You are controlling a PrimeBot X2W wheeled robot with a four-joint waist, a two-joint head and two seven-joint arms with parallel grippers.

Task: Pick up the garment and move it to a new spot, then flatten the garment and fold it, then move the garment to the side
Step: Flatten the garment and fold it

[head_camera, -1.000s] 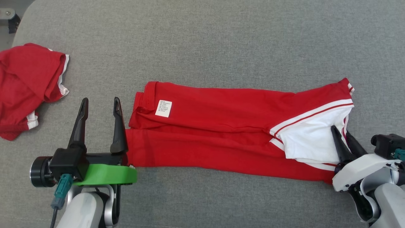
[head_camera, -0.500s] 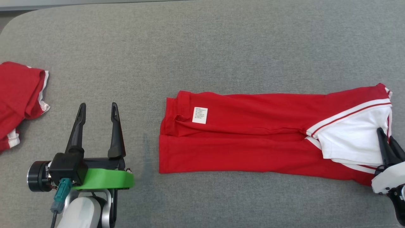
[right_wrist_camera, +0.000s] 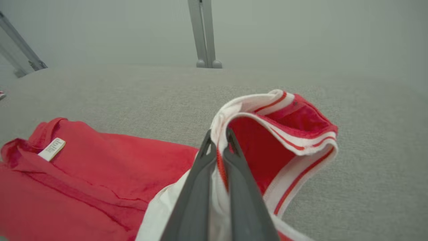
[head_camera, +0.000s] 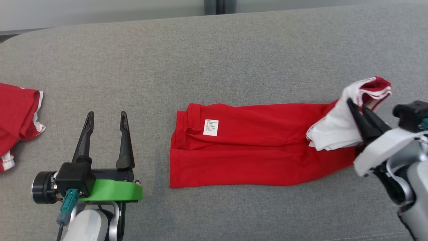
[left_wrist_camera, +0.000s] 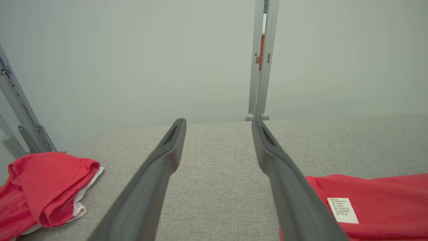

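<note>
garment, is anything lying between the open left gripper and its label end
Nothing visible does. Only bare grey surface lies between the left gripper and the label end of the garment. The other red garment sits on that gripper's far side, off the path. The right gripper is shut on the white-trimmed end.

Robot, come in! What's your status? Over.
Right hand shut on garment, white-trimmed end held up. Left hand open, apart from it. Other red garment far left, not in the way.
</note>
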